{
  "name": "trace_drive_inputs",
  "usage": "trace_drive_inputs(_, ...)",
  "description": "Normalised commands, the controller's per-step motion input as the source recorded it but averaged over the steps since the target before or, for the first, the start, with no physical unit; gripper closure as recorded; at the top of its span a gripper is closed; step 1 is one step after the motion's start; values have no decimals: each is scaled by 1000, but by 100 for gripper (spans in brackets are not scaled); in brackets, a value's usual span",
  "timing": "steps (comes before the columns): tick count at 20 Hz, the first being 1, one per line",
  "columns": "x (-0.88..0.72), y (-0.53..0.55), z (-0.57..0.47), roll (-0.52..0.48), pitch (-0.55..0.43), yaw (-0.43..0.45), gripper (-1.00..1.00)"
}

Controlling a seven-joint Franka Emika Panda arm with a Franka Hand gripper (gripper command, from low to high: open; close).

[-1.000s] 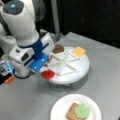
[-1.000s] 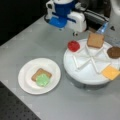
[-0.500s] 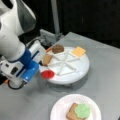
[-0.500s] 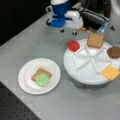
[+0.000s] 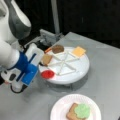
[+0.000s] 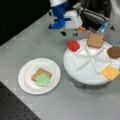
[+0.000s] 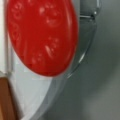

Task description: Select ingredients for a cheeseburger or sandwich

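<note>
A round white divided tray [image 5: 82, 65] [image 6: 85, 75] is seen on the grey desk [image 5: 107, 82] [image 6: 30, 47] in both front views, its top split into wedge compartments by raised ribs. Four ingredients are held in separate compartments near the rim: a red disc [image 5: 47, 74] [image 6: 74, 46] [image 7: 41, 35], a brown toast square [image 5: 46, 59] [image 6: 95, 40], a dark brown round patty [image 5: 58, 48] [image 6: 114, 52] and a yellow-orange cheese square [image 5: 79, 51] [image 6: 110, 72]. The remaining compartments are bare.

A white paper plate [image 5: 60, 106] [image 6: 25, 83] is set on the desk apart from the tray, toward a front view's bottom. On it, a second toast square [image 5: 71, 113] [image 6: 39, 73] is laid flat, with a green wavy leaf [image 5: 82, 110] [image 6: 43, 80] resting on top and covering part of it.

The gripper [image 5: 40, 68] [image 6: 68, 33], on a blue and white wrist, is positioned just beside the tray's rim, nearest to the red disc and the toast square on the tray. In the wrist view, the red disc fills the upper left of the frame, lying on the tray's white surface. The fingers are open.
</note>
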Motion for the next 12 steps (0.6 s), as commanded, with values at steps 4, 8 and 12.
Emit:
trace_drive_inputs(4, 148, 73, -134, 252, -95, -22, -100)
trace_drive_inputs(8, 192, 56, -105, 173, -77, -1, -100)
trace_drive_inputs(12, 187, 23, -52, 163, -81, 22, -100)
